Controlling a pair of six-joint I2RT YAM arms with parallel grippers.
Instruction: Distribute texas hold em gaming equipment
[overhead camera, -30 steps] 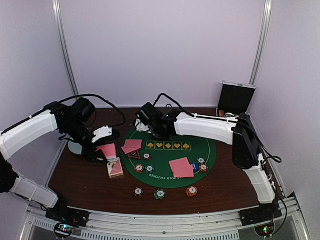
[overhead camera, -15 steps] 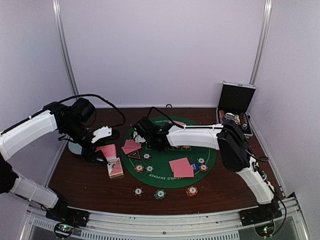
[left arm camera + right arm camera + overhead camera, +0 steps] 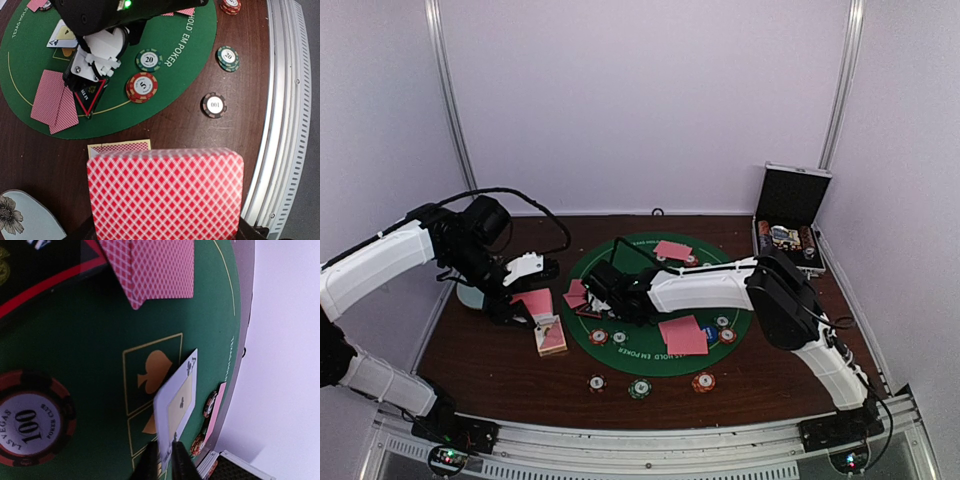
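Note:
My left gripper (image 3: 165, 220) is shut on a deck of red-backed playing cards (image 3: 165, 192), held above the card box (image 3: 119, 147) left of the green mat (image 3: 725, 290). The deck hides the left fingers. My right gripper (image 3: 162, 460) hangs low over the mat's left part, starting to let go of a face-up ace of clubs (image 3: 176, 400) tilted above a spade square (image 3: 154, 370). Beside it are the black red-edged triangular marker (image 3: 90, 95), two face-down cards (image 3: 52, 100) and a 100 chip (image 3: 32, 425). Chips marked 20 (image 3: 149, 60) and 5 (image 3: 142, 86) sit nearby.
Two face-down cards (image 3: 682, 335) lie at the mat's right with a blue button (image 3: 710, 333), another card (image 3: 672, 250) at its far edge. Three chips (image 3: 639, 388) lie on the brown table in front. The open case (image 3: 790, 210) stands back right, a pale dish (image 3: 470, 295) far left.
My right arm has come down over the mat's left part, carrying the card to beside the triangular marker. The left arm and its deck have stayed still.

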